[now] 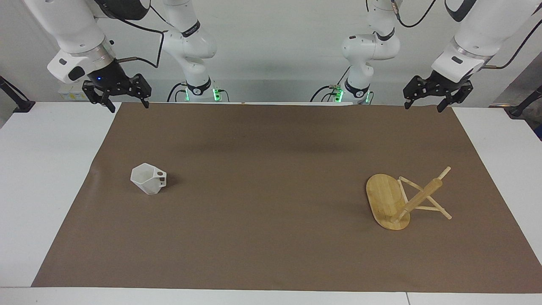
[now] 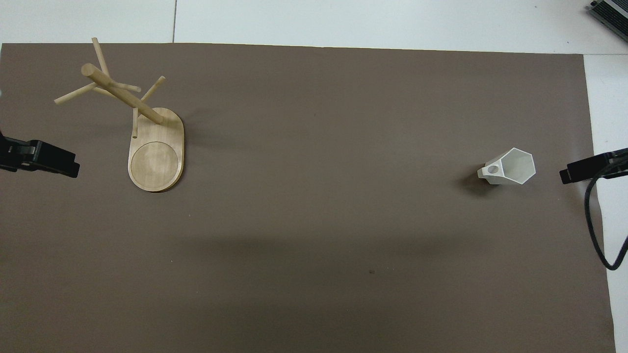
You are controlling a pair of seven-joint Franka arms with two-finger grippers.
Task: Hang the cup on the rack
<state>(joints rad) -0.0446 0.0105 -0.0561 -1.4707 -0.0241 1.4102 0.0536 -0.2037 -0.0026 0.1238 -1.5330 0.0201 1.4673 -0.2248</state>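
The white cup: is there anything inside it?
Nothing shows in it. The cup stands on the brown mat, and the overhead view looks into its open mouth at bare white walls. The very bottom is not clearly visible.

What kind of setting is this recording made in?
Most likely a robot lab bench, not a home: two arms, left gripper and right gripper, wait over a white table covered by a brown mat, with only a cup and rack.
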